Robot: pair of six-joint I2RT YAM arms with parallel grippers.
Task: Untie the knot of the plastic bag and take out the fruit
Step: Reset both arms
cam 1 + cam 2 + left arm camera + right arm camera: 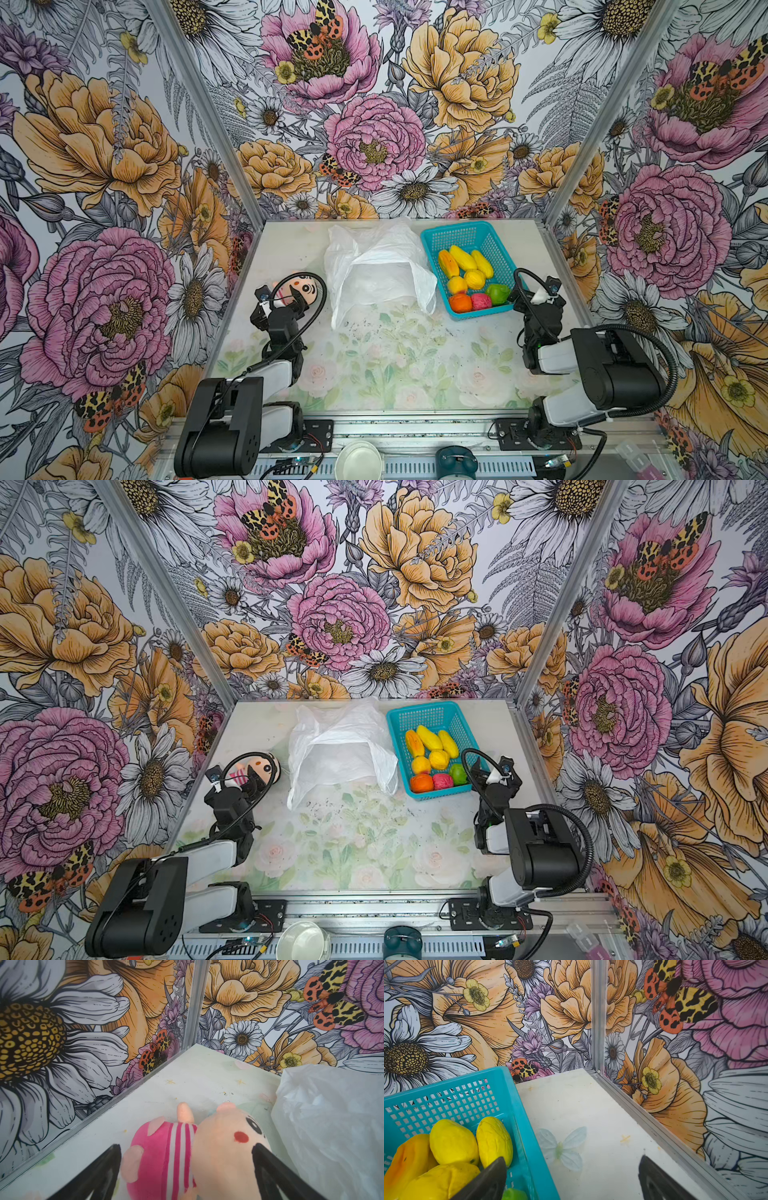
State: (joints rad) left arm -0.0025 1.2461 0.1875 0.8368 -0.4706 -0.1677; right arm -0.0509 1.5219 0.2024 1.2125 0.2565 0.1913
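Both top views show one plastic bag (376, 270) slack at the bench's (395, 365) far edge, just beside one teal basket (455, 227) holding eight fruit (473, 279). The left gripper (186, 1147), jaws spread, straddles one doll (306, 286). The right gripper (573, 1158) gapes empty.

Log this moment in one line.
plastic bag: untied, standing open | fruit: in basket | left gripper: open at doll | right gripper: open by basket
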